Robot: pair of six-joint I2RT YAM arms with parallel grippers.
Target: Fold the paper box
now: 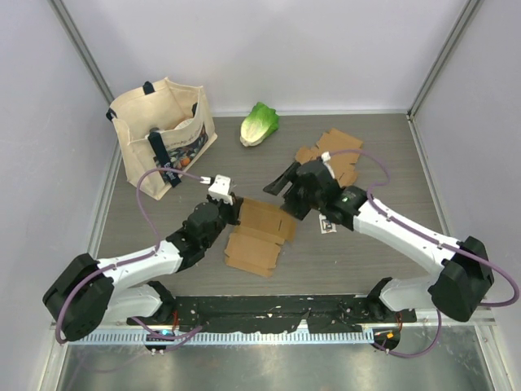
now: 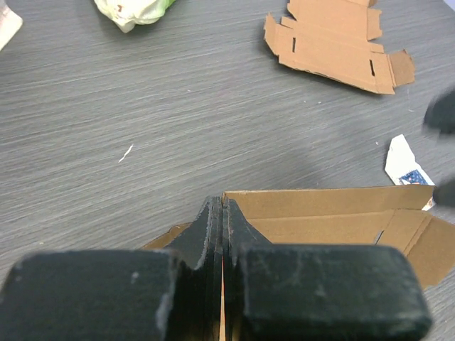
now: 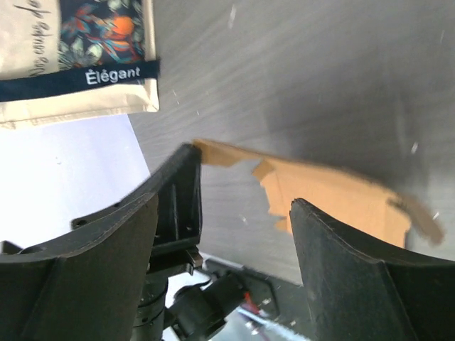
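A flat brown cardboard box blank [image 1: 256, 236] is held up over the middle of the table, partly creased. My left gripper [image 1: 233, 208] is shut on its left far edge; in the left wrist view the fingers [image 2: 242, 234] pinch a thin cardboard edge, with the box panel [image 2: 334, 213] stretching to the right. My right gripper [image 1: 284, 182] is open and empty, hovering just above the box's far right corner. In the right wrist view its fingers [image 3: 170, 206] stand wide apart over the cardboard [image 3: 334, 195].
A second flat cardboard blank [image 1: 334, 155] lies at the back right. A green lettuce [image 1: 259, 124] lies at the back middle. A cream tote bag [image 1: 163, 134] stands at the back left. A small white card [image 1: 328, 224] lies under the right arm.
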